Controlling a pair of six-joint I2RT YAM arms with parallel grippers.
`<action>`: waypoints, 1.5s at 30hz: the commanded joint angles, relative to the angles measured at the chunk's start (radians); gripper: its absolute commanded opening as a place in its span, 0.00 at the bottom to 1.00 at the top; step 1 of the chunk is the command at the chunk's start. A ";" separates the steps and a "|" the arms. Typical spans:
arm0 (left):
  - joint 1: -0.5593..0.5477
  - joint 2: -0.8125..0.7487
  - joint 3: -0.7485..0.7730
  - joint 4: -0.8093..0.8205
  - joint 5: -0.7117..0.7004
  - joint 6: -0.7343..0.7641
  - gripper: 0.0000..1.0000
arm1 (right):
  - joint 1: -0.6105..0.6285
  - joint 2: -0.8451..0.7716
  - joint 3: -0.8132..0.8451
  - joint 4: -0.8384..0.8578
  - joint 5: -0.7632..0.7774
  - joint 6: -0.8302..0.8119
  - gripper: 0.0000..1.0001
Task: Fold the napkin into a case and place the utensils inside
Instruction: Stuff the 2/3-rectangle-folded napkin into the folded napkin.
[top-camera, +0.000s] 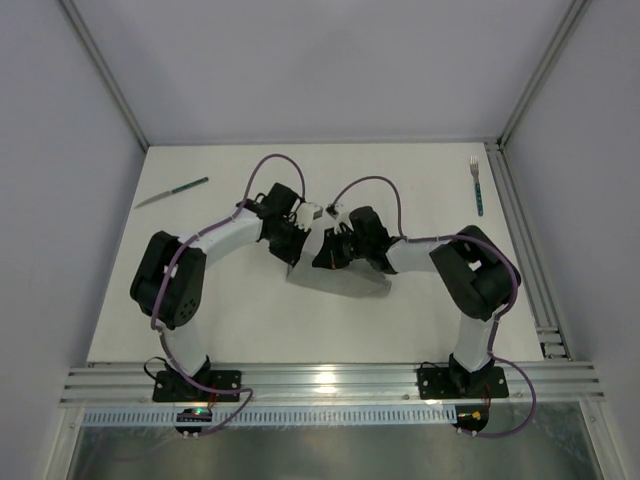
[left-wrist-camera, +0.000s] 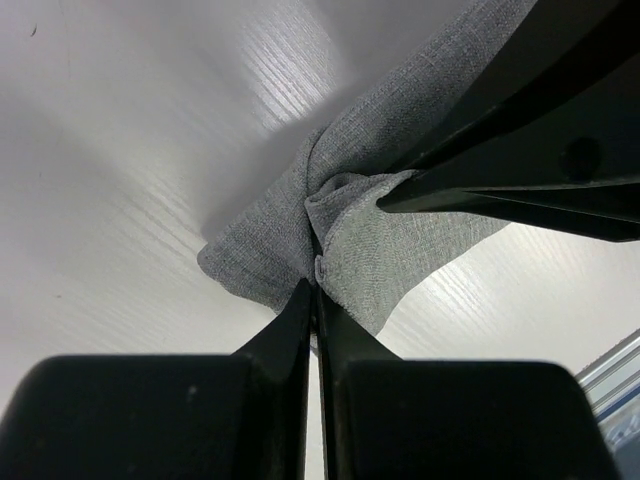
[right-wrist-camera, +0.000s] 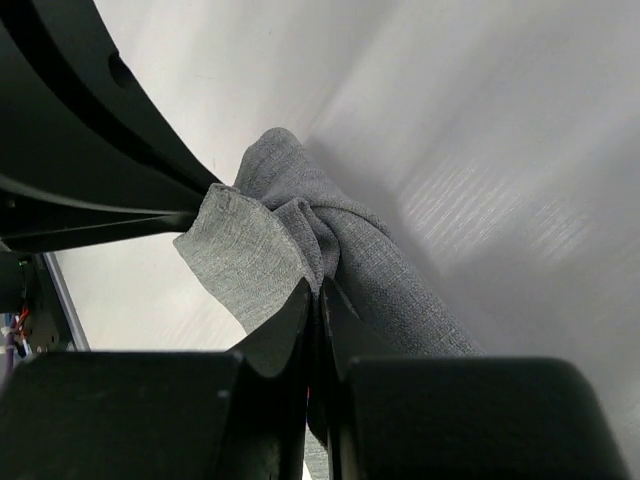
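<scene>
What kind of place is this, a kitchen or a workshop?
Most likely a robot test booth in a lab: two white-and-black robot arms bolted to an aluminium rail, plain white walls boxing in a white table, with a grey fabric napkin and teal-handled fork as props.

No text, label, brand, number or sign can be read in any of the three views
</scene>
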 joint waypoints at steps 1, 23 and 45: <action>0.003 -0.004 0.040 -0.015 0.027 0.009 0.00 | 0.004 -0.009 0.083 -0.101 0.041 -0.029 0.09; 0.014 0.077 0.078 0.004 -0.076 0.040 0.41 | -0.028 0.107 0.079 -0.175 0.035 -0.006 0.08; 0.031 -0.009 0.115 -0.012 -0.005 -0.005 0.00 | -0.028 0.097 0.111 -0.242 0.041 -0.058 0.12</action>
